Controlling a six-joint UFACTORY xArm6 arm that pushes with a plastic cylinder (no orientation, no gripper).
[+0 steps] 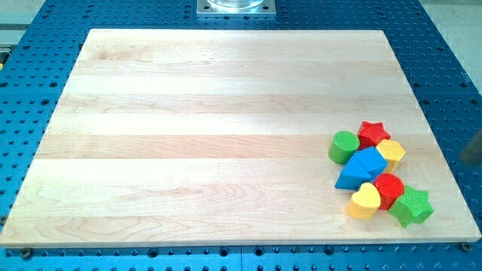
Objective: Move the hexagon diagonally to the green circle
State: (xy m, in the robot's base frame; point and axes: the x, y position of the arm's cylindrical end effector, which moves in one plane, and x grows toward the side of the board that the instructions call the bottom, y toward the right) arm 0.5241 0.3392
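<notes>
The yellow hexagon [390, 153] lies in a tight cluster at the view's lower right. The green circle [344, 146] is at the cluster's left end, with the red star [372, 134] and a blue cube [369, 161] between the two. A dark blurred shape at the view's right edge looks like my rod. Its lower end, my tip [467, 160], is to the right of the cluster, off the board's right edge and apart from every block.
A blue triangle [351, 179], a red rounded block [388, 188], a yellow heart [365, 201] and a green star [411, 206] crowd below the hexagon. The wooden board [203, 143] lies on a blue perforated table. A metal mount [235, 7] is at the view's top.
</notes>
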